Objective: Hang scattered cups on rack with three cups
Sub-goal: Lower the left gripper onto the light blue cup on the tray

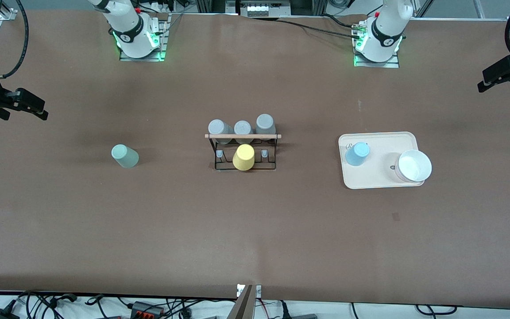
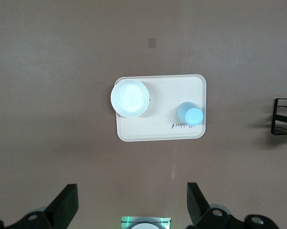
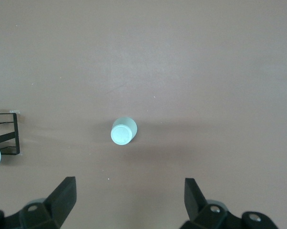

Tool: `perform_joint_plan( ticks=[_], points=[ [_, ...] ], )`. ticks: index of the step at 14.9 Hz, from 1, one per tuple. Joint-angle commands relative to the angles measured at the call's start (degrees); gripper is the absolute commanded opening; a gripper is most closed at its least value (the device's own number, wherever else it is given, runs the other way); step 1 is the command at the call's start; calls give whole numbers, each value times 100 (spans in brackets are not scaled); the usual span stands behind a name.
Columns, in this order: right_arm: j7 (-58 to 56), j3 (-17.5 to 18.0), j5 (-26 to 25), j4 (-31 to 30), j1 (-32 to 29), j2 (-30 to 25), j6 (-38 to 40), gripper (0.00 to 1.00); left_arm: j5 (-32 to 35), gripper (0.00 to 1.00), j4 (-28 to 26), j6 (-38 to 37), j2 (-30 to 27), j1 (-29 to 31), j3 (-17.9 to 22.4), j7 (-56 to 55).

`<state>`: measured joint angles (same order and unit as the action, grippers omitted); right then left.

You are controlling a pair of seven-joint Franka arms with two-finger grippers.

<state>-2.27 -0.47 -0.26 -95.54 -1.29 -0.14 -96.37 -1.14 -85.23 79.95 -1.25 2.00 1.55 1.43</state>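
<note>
High over the brown table, both grippers hang with jaws spread wide and nothing between them. Under the left gripper (image 2: 131, 207) sits the beige tray (image 2: 153, 131), with the light blue plastic cup (image 1: 357, 153) upside down on it beside a white bowl (image 1: 413, 166). Under the right gripper (image 3: 129, 202) stands the pale mint green cup (image 1: 125, 156), inverted on the bare table. Between them stands the black wire rack (image 1: 242, 152), carrying three grey cups (image 1: 242, 128) and one yellow cup (image 1: 244, 157).

mint cup (image 1: 125, 156) upside down on table | blue cup (image 1: 357, 153) upside down on tray | rack (image 1: 243, 150) between
</note>
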Motion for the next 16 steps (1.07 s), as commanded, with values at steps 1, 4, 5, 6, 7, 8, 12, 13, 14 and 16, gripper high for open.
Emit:
perform_joint_plan(
  ticks=[1,4,5,6,7,8,12,13,14,16],
  points=[
    [-89,73,-53,-158,-65,-153,39,100,-70,100,85,-94,19,28,-23,24],
    [-89,73,-53,-123,-73,-144,30,100,-88,100,85,-85,28,37,30,103],
    [-89,73,-53,-132,-65,-135,30,100,-88,100,85,-76,45,37,39,86],
    [-89,73,-53,-132,-65,-127,13,100,-79,100,68,-85,63,20,30,34],
    [-89,73,-53,-123,-65,-127,13,100,-79,100,41,-102,168,11,-5,24],
    [-89,73,-53,-115,-65,-118,13,100,-88,100,41,-111,273,-24,-23,24],
    [-89,73,-53,-106,-65,-100,39,100,-324,100,-406,-15,537,-165,-119,-545],
    [-89,82,-53,-106,-65,-100,48,100,-351,100,-590,133,590,-174,-206,-651],
    [-80,82,-53,-97,-65,-100,65,100,-352,100,-870,465,608,-165,-320,-757],
    [-80,82,-53,-79,-65,-74,13,100,-352,100,-1547,1273,608,-165,-549,-1151]
  ],
)
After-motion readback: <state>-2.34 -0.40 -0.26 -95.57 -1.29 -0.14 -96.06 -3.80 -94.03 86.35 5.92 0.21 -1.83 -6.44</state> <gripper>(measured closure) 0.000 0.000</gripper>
